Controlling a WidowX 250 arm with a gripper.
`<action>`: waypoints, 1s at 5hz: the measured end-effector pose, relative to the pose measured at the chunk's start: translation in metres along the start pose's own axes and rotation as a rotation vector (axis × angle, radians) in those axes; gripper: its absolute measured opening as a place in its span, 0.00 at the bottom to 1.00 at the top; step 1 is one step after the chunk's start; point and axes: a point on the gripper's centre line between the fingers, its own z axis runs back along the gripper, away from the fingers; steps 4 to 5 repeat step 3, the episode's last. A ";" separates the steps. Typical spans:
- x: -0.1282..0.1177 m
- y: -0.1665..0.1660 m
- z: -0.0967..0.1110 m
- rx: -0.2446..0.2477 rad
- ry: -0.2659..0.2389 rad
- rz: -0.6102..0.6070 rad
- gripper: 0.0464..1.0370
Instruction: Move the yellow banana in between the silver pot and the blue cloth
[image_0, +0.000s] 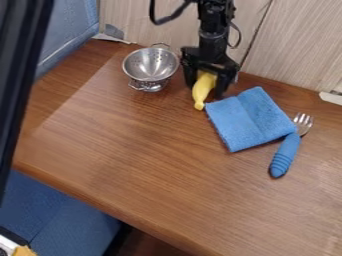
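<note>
Camera view has 1 gripper (206, 87) low over the table (133, 155), jaws on either side of the upper end of 1 yellow banana (202, 95). Can't tell if they clamp it or just stand around it. Banana is between the silver pot (151, 65) and the blue cloth (248, 120), much nearer the cloth; its lower tip points down the view, just beside the cloth's left corner.

Progress: looks nearly done, I'd judge. Placement matches the task, about 1 gap's worth of correct. Left to do: let go if it's gripped, then lift the arm (214, 30) clear without dragging the banana or catching the cloth. Pot looks upright, apart from the banana. Fork (287, 150) lies past the cloth's other side, not part of the job.

Hidden or unclear: the banana's upper end sits under the gripper, so its full shape is covered. Can't confirm its whole underside rests on the table. Tip and cloth corner are too close to call touching or apart; same for fork and cloth. Arm is cut off at the top edge. Dark post (23, 60) at left is cropped, can't identify. 1 yellowish thing (24, 251) in the bottom left corner, also cropped.
</note>
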 end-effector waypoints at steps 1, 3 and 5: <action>-0.001 0.000 0.019 -0.003 -0.028 0.007 0.96; -0.015 0.007 0.040 -0.126 -0.006 0.072 0.96; -0.015 0.007 0.040 -0.126 -0.006 0.072 0.96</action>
